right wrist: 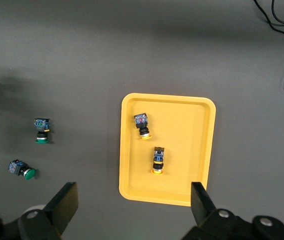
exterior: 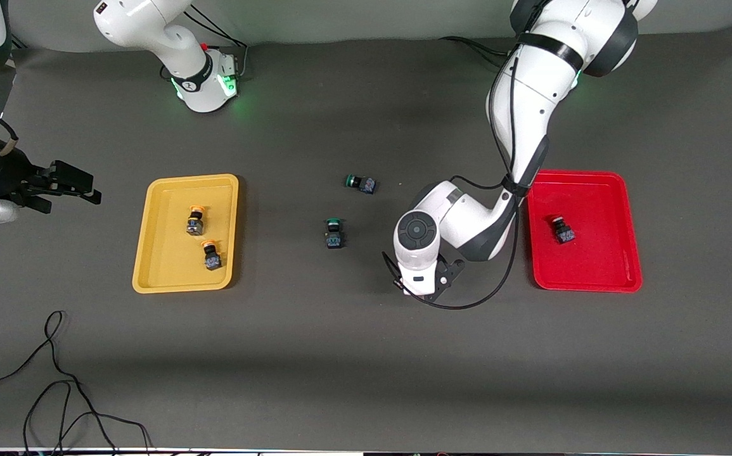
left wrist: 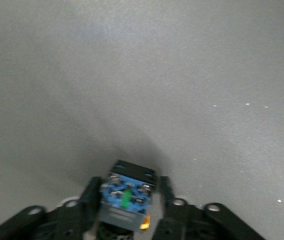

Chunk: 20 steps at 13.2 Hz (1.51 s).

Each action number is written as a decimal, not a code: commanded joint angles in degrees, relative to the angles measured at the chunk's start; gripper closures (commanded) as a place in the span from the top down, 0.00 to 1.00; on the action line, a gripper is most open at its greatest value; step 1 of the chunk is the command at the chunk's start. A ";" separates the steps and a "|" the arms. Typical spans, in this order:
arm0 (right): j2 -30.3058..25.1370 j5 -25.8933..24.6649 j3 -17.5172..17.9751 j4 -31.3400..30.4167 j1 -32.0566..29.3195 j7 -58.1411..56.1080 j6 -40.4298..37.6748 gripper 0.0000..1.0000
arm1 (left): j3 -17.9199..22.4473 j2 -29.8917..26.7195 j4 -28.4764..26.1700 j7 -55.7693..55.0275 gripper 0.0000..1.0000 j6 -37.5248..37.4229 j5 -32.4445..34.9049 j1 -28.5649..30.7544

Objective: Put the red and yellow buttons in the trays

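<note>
Left claw (exterior: 428,285): low over bare bench (exterior: 366,354), between the green buttons (exterior: 334,232) and the red tray (exterior: 584,282), closing on a button (left wrist: 127,192). Fingers (left wrist: 89,200) closing in on the dark body from both sides, bluish base turned up toward the wrist camera, cap pointing down. About to be gripped by the body because the flat sides give the pads something square to seat on. Cap colour hidden in the left wrist view; judged red from the red cap at the edge of the right wrist view, at about the same spot.

Red tray: one red button (exterior: 562,229) lying inside, near the middle. Room left for a second, hence the likely destination of the button between the left claw's fingers.

Yellow tray (exterior: 182,286): both yellow buttons (exterior: 196,221) lying inside, close together, caps toward the robot bases. Nothing more required there.

Green buttons: left on the bench between the trays, not part of the sort.

Right claw (exterior: 64,187): wide open and empty, parked over the bench at the right arm's end beside the yellow tray, waiting clear of the working arm
</note>
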 commanded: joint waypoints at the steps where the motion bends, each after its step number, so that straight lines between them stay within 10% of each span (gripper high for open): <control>1: 0.93 -1.35 0.04 1.48 0.19 1.31 -0.75 1.00 | 0.91 -1.30 0.56 1.40 0.00 -2.81 0.03 -0.86; 8: 1.46 -1.09 -0.13 1.39 0.10 0.87 -0.66 1.00 | 1.09 -11.74 0.32 26.39 0.00 -27.33 -0.50 16.50; 15: 0.49 -1.00 1.17 2.00 -1.11 4.30 -2.49 1.00 | 1.44 -39.59 -48.85 48.33 0.00 6.09 4.60 39.20; 20: -1.71 -5.84 28.48 2.18 -26.14 3.76 -2.94 1.00 | 1.97 -43.66 -66.55 48.43 0.00 25.86 6.00 42.47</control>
